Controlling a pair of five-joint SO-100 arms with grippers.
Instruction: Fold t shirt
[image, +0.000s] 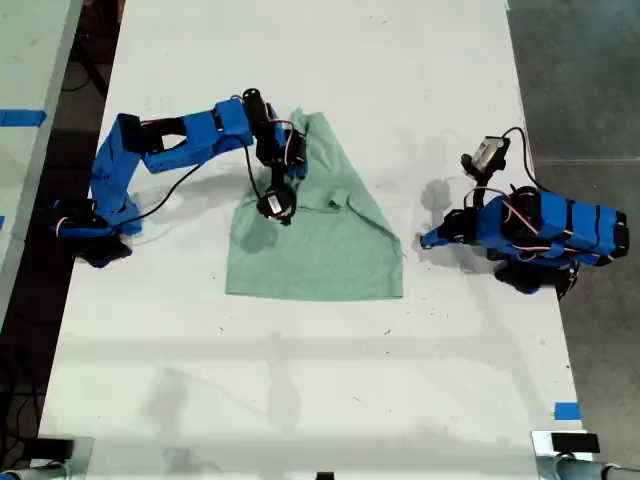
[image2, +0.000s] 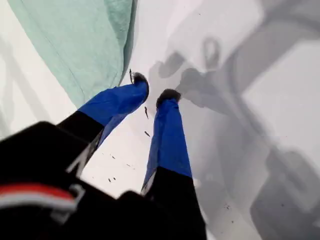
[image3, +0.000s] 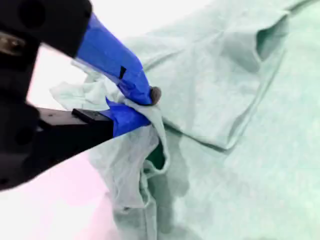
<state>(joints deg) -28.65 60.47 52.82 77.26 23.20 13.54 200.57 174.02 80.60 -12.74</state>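
My second gripper (image3: 142, 102) is pinching a bunched fold of the t shirt (image3: 235, 100) between its closed blue fingertips (image3: 131, 80), the cloth hanging in a loose crumple just beneath them and spreading flat beyond. In the exterior view that gripper (image: 278, 203) is sitting over the shirt's edge nearer the exterior view's left, with the t shirt (image: 330, 250) lying partly folded on the white table (image: 300, 380). My first gripper (image2: 153, 94) is hovering slightly parted and holding nothing, the shirt's hem (image2: 90, 55) just beside its tips; this gripper (image: 432, 240) is resting near the exterior view's right.
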